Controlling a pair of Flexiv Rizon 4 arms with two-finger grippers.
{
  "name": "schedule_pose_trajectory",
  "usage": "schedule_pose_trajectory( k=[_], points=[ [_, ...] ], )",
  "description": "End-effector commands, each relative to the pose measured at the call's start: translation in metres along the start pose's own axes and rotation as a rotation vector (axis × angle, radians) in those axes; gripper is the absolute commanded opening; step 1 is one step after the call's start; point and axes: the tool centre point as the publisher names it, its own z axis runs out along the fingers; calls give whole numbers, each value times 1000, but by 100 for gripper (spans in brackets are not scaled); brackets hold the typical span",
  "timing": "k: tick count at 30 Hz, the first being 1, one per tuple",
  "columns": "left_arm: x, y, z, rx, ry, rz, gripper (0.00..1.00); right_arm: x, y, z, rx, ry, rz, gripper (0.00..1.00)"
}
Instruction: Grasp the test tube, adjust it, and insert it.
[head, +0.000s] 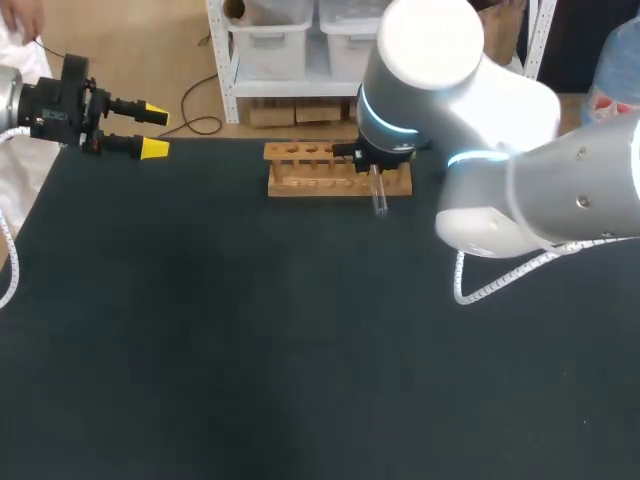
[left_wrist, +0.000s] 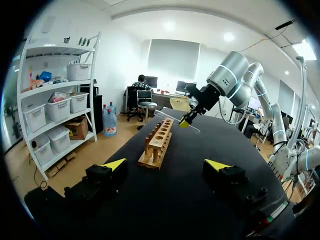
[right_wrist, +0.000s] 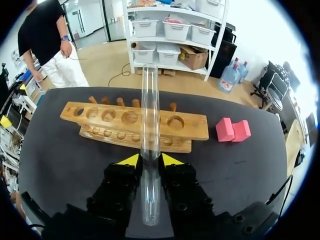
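A clear glass test tube (right_wrist: 150, 125) is clamped between the yellow-tipped fingers of my right gripper (right_wrist: 150, 160). It points ahead over the wooden rack (right_wrist: 132, 125), which has a row of round holes. In the head view the right gripper is visible just below the arm's wrist; the tube's lower end (head: 379, 192) shows in front of the rack (head: 320, 170). The left wrist view shows the tube (left_wrist: 175, 121) held tilted above the rack's far end (left_wrist: 159, 142). My left gripper (head: 155, 132) hangs open at the table's far left corner, holding nothing, well away from the rack.
Two pink blocks (right_wrist: 233, 130) lie on the black table (head: 250, 330) just beside the rack's end. The rack stands near the table's far edge.
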Motion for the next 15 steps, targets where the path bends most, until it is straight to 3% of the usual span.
schedule_pose_trajectory(
  k=[1,15],
  points=[
    [1,-1,0,-1,-3,3,100,-3,0,4,3,8,3,0],
    [1,-1,0,-1,-3,3,100,-2,-4,11,5,34,23,0]
  ],
)
